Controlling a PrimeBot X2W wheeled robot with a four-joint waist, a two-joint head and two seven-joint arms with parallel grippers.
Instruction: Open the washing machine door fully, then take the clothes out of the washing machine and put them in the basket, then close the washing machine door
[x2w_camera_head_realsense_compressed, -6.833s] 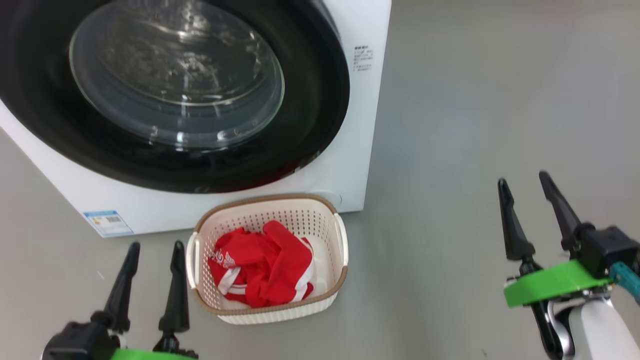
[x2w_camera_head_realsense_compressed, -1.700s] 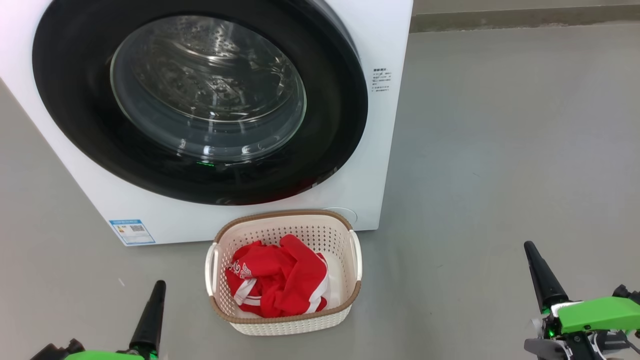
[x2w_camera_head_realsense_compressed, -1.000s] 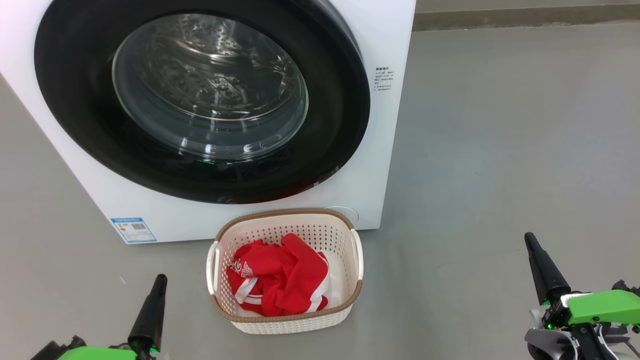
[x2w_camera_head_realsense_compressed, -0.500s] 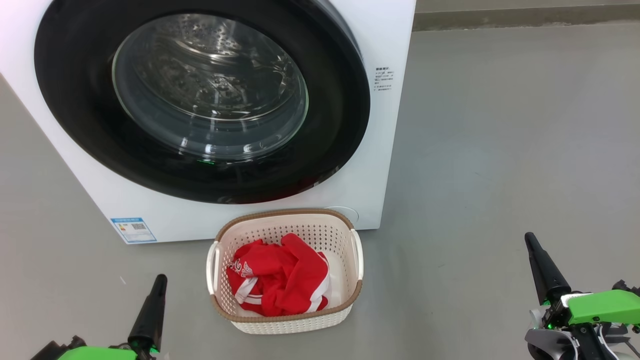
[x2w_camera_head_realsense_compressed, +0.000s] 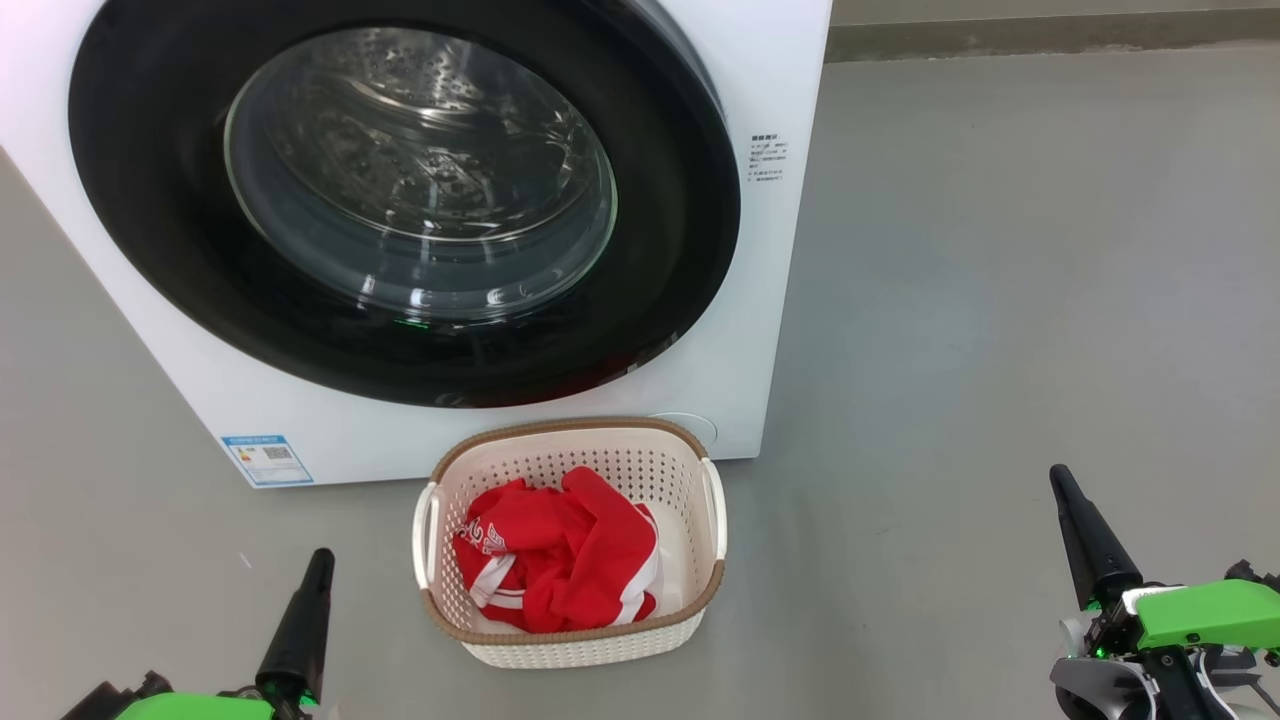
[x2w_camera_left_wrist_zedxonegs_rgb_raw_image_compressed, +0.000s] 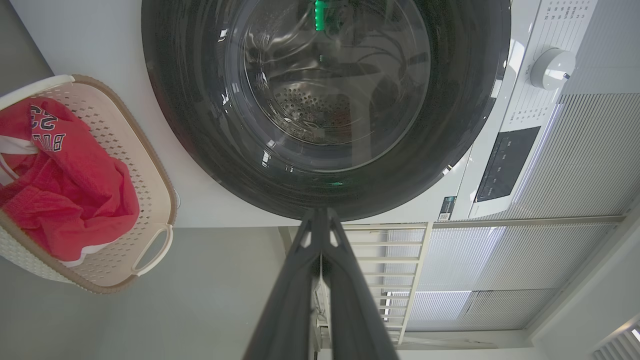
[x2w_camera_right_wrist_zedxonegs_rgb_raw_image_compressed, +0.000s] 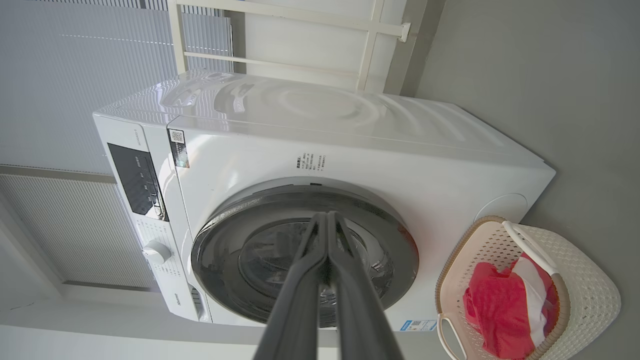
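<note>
The white washing machine (x2w_camera_head_realsense_compressed: 770, 300) stands at the upper left, its black-rimmed round door (x2w_camera_head_realsense_compressed: 690, 230) flush against the front. On the floor before it sits the cream basket (x2w_camera_head_realsense_compressed: 580, 645) with a brown rim, and the red clothes (x2w_camera_head_realsense_compressed: 560, 560) with white trim lie inside. My left gripper (x2w_camera_head_realsense_compressed: 318, 570) is low at the bottom left, shut and holding nothing; the left wrist view shows its fingers (x2w_camera_left_wrist_zedxonegs_rgb_raw_image_compressed: 320, 225) pressed together. My right gripper (x2w_camera_head_realsense_compressed: 1062, 485) is at the bottom right, shut with nothing in it, its fingers (x2w_camera_right_wrist_zedxonegs_rgb_raw_image_compressed: 326, 225) together, far from the basket (x2w_camera_right_wrist_zedxonegs_rgb_raw_image_compressed: 590, 285).
Grey floor (x2w_camera_head_realsense_compressed: 1000, 300) spreads to the right of the machine. A blue label sticker (x2w_camera_head_realsense_compressed: 265, 458) is on the machine's lower left front. A control panel and dial (x2w_camera_left_wrist_zedxonegs_rgb_raw_image_compressed: 552, 67) sit on the machine's upper front. A white rack (x2w_camera_right_wrist_zedxonegs_rgb_raw_image_compressed: 370, 35) stands behind it by the blinds.
Over the last second nothing has moved. Since the earliest frame the camera has shifted, both grippers sit lower in view, and both went from open to shut.
</note>
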